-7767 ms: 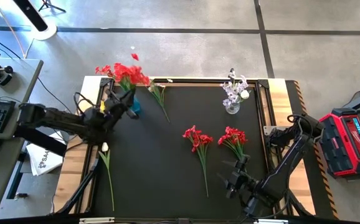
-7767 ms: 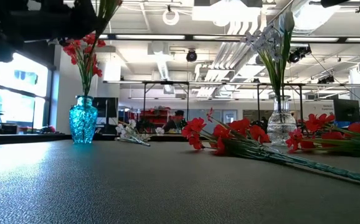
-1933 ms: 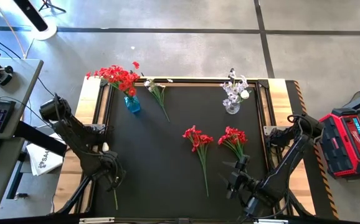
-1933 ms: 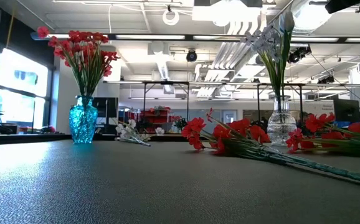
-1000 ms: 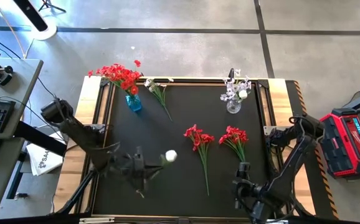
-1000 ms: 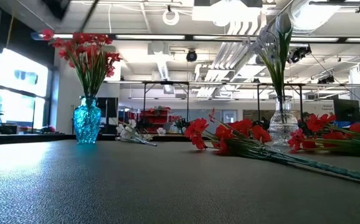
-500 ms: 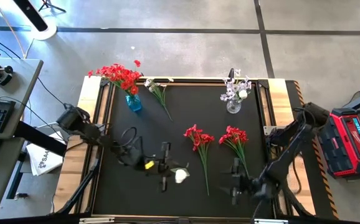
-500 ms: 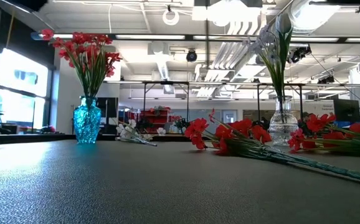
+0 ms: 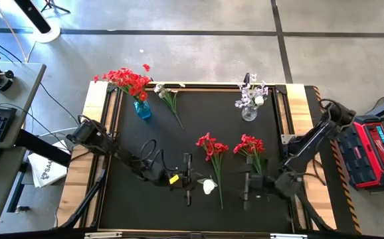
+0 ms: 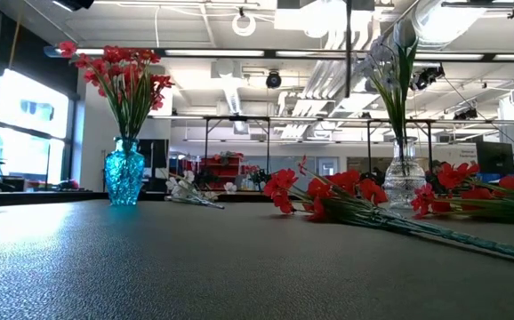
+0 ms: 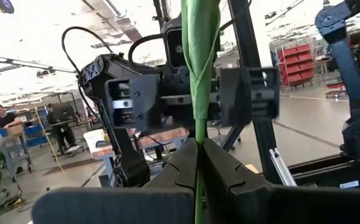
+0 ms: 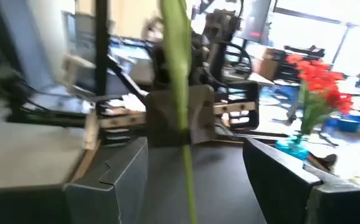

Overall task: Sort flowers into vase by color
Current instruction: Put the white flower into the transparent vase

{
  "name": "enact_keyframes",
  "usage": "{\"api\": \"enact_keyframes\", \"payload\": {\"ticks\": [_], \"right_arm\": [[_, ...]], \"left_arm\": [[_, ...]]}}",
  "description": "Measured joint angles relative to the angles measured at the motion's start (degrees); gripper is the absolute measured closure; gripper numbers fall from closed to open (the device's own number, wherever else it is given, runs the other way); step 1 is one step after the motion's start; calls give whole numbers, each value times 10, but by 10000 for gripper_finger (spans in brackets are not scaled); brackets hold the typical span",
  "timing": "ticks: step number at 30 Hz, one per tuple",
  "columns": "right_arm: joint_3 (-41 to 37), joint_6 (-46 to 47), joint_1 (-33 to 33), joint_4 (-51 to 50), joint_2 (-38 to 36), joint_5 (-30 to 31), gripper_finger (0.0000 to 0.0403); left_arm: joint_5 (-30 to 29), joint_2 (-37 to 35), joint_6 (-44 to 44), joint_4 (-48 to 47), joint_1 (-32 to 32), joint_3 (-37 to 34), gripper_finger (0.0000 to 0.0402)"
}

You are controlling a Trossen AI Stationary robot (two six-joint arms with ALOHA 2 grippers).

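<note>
Over the black table [image 9: 145, 133], the left gripper [image 9: 191, 180] is pinching a white flower [image 9: 208, 186] beside the spread-fingered right gripper [image 9: 247, 185].

The left tool [image 9: 187, 179], which stood at the blue vase [image 9: 141, 109] at the worktop's ten o'clock corner, has dropped to the eight o'clock edge, clamped the white flower [image 9: 208, 186] lying there and carried it to six o'clock. The right tool [image 9: 246, 186] has swung up from five o'clock to meet it, its open fingers [image 12: 105, 180] still short of the stem.
</note>
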Motion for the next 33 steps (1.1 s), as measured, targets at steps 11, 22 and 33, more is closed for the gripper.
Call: {"api": "enact_keyframes", "payload": {"ticks": [11,22,33], "right_arm": [[132,-43,-20,-81,57,13,175],[155,-31,-36,-107,63,-17,317],[155,-85,24,-172,6,235,397]], "left_arm": [[-20,3,-5,-24,2,10,401],[-21,3,-6,-25,2,10,400],[-186,0,-97,-164,13,10,298]]}}
